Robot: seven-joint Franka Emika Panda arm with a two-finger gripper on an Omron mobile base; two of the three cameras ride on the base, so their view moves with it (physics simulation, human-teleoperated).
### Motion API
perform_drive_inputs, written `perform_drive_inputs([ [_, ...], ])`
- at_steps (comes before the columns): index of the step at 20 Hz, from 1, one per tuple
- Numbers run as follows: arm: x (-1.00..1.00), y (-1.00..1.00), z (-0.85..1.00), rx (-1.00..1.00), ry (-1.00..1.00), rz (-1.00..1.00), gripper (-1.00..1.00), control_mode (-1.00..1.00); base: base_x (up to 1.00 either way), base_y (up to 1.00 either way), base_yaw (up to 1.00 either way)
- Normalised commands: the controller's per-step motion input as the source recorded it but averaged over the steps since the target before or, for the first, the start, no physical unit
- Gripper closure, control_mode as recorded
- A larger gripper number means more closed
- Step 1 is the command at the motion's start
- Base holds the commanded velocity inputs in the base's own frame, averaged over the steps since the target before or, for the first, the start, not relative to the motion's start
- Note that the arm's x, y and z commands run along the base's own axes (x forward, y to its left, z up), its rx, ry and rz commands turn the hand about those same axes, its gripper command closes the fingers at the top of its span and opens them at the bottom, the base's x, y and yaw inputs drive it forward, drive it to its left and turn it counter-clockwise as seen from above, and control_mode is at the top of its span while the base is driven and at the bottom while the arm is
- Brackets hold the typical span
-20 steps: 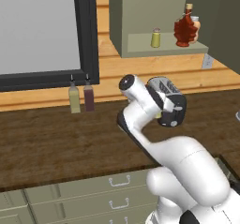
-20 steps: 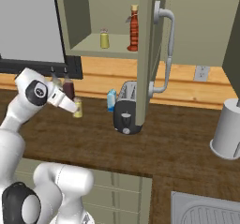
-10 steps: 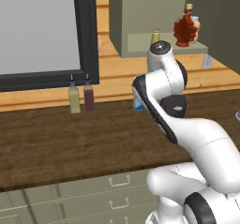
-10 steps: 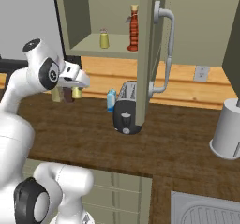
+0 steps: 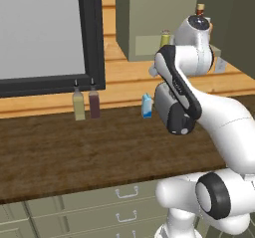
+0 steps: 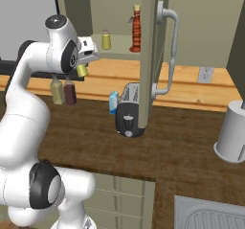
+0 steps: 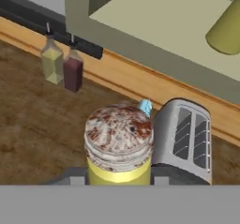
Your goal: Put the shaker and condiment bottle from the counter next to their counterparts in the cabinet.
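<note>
The shaker (image 7: 119, 148), a small yellow-green cylinder with a mottled silver-grey cap flecked rust-brown, sits gripped in the jaws, held in the air above the worktop (image 5: 74, 147) and just below the front edge of the cabinet (image 6: 119, 12) shelf. In the right base view the shaker (image 6: 82, 70) hangs under the white hand, tilted. Its twin (image 6: 106, 40), the same yellow-green with a grey cap, stands upright on the flat pale-olive shelf; beside it stands the bottle (image 6: 136, 29), dark red-brown and ribbed, with a narrow neck, tan stopper and small white tag. No writing can be read on either. Below, on the dark wood-grain worktop, a rounded metal toaster (image 7: 185, 138) with two slots stands next to a small blue-white carton (image 5: 147, 105). Farther along, against the wall, two slim bottles (image 5: 84, 102), one olive and one maroon, stand side by side.
</note>
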Motion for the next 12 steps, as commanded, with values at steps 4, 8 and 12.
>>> perform_drive_inputs([
  [4,-0.16,0.0,0.28,-0.09,-0.13,0.17,1.0,-1.0,0.0,0.0,0.0],
  [8,-0.02,0.0,0.0,0.02,-0.01,0.0,1.0,-1.0,0.0,0.0,0.0],
  [12,-0.08,-0.03,0.27,0.09,-0.22,-0.21,1.0,-1.0,0.0,0.0,0.0],
])
